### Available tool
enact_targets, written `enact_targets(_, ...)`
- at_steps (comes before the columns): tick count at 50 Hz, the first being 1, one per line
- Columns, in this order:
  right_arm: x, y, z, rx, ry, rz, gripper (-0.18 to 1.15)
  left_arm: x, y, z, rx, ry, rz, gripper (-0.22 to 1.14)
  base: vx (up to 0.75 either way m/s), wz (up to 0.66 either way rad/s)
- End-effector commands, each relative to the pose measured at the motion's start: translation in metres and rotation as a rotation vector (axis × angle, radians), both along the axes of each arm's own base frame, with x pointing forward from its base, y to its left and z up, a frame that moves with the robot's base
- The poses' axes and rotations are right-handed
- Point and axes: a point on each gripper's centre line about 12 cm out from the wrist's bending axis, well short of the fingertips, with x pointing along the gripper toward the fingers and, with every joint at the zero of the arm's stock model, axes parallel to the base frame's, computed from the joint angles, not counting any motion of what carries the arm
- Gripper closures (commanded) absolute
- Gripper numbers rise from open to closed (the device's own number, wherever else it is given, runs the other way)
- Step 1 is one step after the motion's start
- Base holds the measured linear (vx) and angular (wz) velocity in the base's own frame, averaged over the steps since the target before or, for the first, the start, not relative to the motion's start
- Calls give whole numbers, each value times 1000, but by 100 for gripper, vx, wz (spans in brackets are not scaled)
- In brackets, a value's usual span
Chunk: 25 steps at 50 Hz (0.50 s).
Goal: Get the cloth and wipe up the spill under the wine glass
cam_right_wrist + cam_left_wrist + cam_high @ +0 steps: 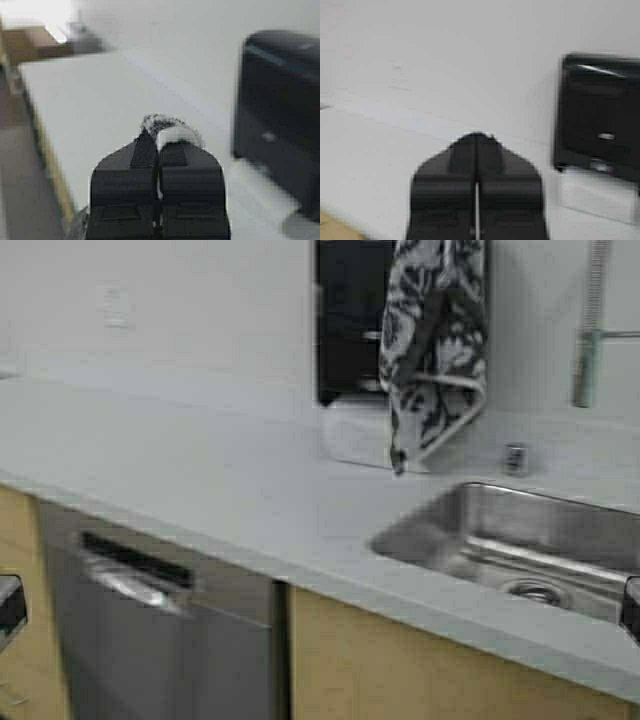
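Note:
The cloth (435, 350), dark with a white floral print and a pale hem, hangs limp from above the top edge of the high view, in front of a black wall dispenser (345, 320). In the right wrist view my right gripper (159, 137) is shut on a tuft of the cloth (172, 131), which sticks out past its tips above the counter. My left gripper (477, 137) is shut and empty, held above the counter to the left of the dispenser (600, 115). The wine glass and the spill are out of view.
A pale grey counter (180, 460) runs across the view. A steel sink (520, 540) is set in it at the right, with a faucet (590, 330) behind. A dishwasher front (150, 620) and wood cabinet doors are below the counter edge.

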Motion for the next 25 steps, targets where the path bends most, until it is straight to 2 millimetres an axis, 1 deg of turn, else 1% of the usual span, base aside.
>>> enact_targets(1,-3,-1,-8,-6,-5,2,91,1,0,7,-3,-17,0,89,-6,53)
enact_targets(6,-5,-2,-18,-3,-12,0,91,1,0,7,-2,-17,-1,89,-7,56)
enact_targets(13,-6,-3,-19,33,-76,-5,91,2,0,7,0,-15,1,89,-7,59)
enact_targets(18,-3,-7,-21,51,-94,-22,91,2,0,8,1,-17,2,89,-7,58)
enact_targets(25,6,-11,-29,44,-79,-51,91,3,0,8,1,-14,0,89,-5,51)
